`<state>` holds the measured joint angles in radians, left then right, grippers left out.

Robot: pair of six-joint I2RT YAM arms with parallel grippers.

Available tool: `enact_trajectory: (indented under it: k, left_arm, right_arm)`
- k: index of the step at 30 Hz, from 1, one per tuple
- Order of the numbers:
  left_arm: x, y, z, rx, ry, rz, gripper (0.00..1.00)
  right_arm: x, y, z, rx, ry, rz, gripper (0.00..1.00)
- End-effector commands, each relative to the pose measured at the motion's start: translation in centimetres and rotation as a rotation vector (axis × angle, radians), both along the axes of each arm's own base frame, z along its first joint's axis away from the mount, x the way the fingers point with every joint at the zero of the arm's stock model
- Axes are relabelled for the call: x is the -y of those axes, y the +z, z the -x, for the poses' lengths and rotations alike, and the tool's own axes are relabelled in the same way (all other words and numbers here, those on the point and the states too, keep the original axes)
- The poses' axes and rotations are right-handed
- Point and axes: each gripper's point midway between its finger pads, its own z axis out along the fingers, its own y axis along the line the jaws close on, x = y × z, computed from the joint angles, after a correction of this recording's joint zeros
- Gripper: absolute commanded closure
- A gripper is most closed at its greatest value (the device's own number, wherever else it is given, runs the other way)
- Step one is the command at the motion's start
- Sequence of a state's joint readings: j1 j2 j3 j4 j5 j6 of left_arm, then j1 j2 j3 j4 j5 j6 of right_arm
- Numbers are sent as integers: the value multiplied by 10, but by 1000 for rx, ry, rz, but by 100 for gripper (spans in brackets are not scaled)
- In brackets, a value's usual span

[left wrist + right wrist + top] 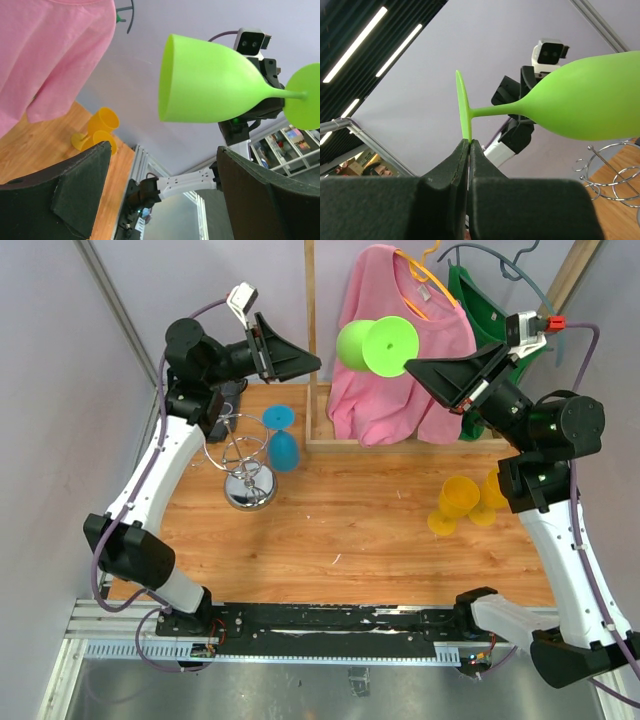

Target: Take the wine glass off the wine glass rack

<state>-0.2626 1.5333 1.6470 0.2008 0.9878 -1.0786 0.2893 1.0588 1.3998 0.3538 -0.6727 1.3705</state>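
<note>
My right gripper [410, 366] [469, 143] is shut on the rim of the foot of a lime green wine glass [376, 345] [585, 97]. It holds the glass sideways, high above the table, bowl pointing left. My left gripper [306, 362] [164, 150] is open and empty, raised and facing the green glass [210, 82] with a gap between them. The chrome wine glass rack [248, 480] [610, 170] stands on the table at the left. A blue wine glass [283, 448] hangs at the rack's right side.
A wooden clothes rack at the back carries a pink shirt [400, 350] [45, 50] and a green garment [490, 300]. Several yellow glasses [465, 502] [100, 130] stand on the wooden table [350, 530] at the right.
</note>
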Motion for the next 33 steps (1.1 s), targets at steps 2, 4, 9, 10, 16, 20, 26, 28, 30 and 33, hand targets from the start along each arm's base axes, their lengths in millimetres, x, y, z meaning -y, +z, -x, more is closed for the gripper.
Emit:
enact_trajectory:
  k: [2,4,9,10,16,20,26,28,30,33]
  left_arm:
    - [12,18,0,58,-18,35,9]
    - [14,21,-2,61,-23,50,9]
    - [18,41,5,90,-53,90,8]
    - [18,46,8,100,-60,99,8]
    - [28,59,26,125,-110,126,6]
    - [35,58,31,121,-139,130,6]
    - [36,54,32,114,-153,137,6]
    - [36,56,33,116,-157,145,6]
    - [36,59,34,118,-163,153,6]
    - [36,64,38,134,-173,164,6]
  right_arm:
    - [11,26,25,128,4,-58,99]
    - [12,25,27,132,5,-68,99]
    - [15,16,25,117,0,-106,99]
    - [15,15,24,115,-1,-112,99]
    - [15,17,24,145,2,-125,99]
    - [15,19,25,155,7,-134,99]
    - [17,22,30,172,8,-141,99]
    - [17,22,30,172,8,-141,99]
    - [17,19,30,167,9,-143,99]
    - [18,18,30,166,9,-159,99]
